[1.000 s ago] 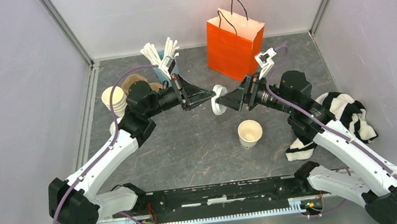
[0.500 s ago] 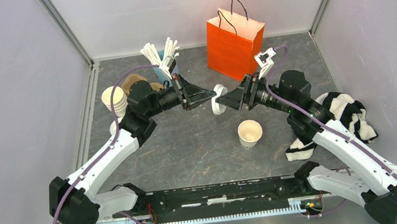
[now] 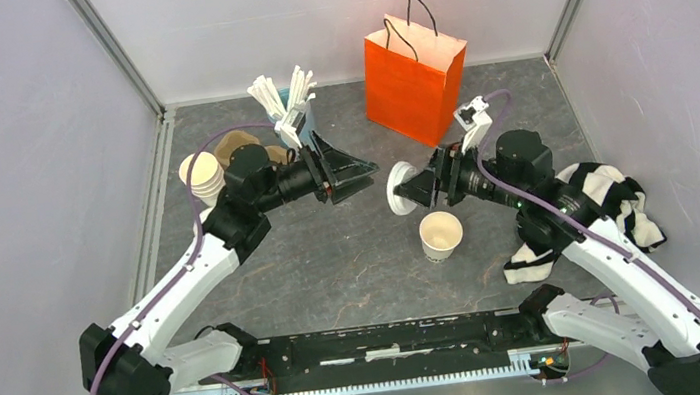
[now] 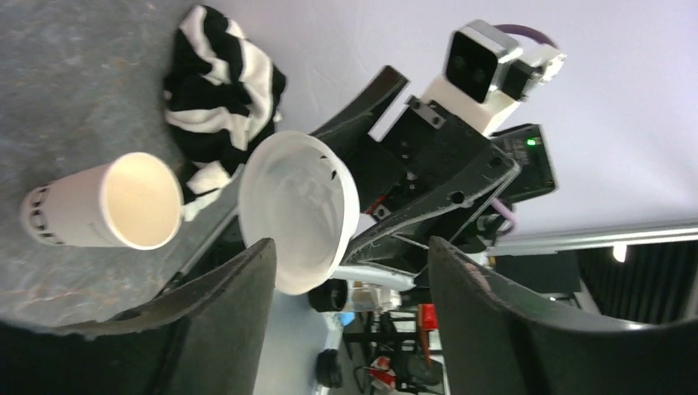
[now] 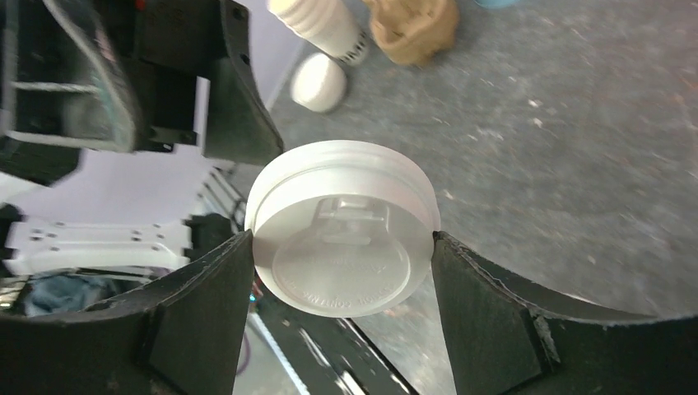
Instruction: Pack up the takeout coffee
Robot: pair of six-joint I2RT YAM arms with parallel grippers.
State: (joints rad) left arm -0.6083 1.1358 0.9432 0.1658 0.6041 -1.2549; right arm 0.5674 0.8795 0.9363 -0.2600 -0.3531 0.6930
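The takeout coffee's cream paper cup (image 3: 441,235) stands upright and open-topped on the grey table, also seen in the left wrist view (image 4: 107,202), with small dark print near its base. A round white plastic lid (image 3: 399,187) hangs on edge in the air just up-left of the cup. My right gripper (image 3: 407,190) is shut on the lid (image 5: 342,206), one finger pressed against each side of its rim (image 5: 342,240). My left gripper (image 3: 369,177) stands open a short way left of the lid, touching nothing (image 4: 350,247).
An orange paper bag (image 3: 411,74) with dark handles stands at the back. A black-and-white striped cloth (image 3: 608,201) lies at the right. At the left are a stack of lidless cups (image 3: 202,175), a brown object (image 3: 239,143), a loose lid (image 5: 319,82), and a blue holder of white sticks (image 3: 288,94).
My left gripper has opened and let go of the lid. The right gripper keeps the lid and has carried it slightly right and down, toward the cup.
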